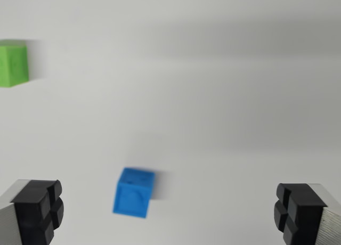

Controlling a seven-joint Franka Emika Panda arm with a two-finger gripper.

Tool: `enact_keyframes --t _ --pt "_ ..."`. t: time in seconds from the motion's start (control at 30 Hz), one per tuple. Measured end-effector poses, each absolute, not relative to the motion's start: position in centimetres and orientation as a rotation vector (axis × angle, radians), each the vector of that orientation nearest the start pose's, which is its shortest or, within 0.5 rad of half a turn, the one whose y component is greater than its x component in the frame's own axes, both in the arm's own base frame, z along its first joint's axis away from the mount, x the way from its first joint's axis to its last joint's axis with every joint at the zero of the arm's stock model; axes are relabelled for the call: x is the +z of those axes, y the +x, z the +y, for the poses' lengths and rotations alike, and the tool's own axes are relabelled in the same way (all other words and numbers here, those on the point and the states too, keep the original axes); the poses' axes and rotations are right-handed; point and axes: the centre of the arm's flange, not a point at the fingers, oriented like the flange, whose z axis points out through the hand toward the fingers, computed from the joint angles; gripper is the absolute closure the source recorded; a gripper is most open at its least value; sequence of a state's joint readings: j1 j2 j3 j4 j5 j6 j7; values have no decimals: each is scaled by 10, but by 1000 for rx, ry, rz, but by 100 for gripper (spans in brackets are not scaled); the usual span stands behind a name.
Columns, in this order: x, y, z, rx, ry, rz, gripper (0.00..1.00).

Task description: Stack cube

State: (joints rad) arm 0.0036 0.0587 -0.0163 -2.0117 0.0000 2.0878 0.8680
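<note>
A small blue cube (134,192) rests on the white surface, low in the wrist view and left of centre. A green cube (13,63) sits at the wrist view's left edge, partly cut off, well above the blue one. My gripper (168,213) is open, its two black fingertips (40,207) wide apart at the bottom corners. The blue cube lies between the fingers, nearer the left one, with nothing touching it. The picture is slightly blurred.
The plain white tabletop (224,96) fills the whole view, with soft grey shadow bands across its upper part and middle.
</note>
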Motion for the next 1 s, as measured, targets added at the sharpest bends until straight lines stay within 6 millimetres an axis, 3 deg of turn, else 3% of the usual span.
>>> enact_keyframes --t 1.0 --pt "368 507 18 -11 -2797 1422 0"
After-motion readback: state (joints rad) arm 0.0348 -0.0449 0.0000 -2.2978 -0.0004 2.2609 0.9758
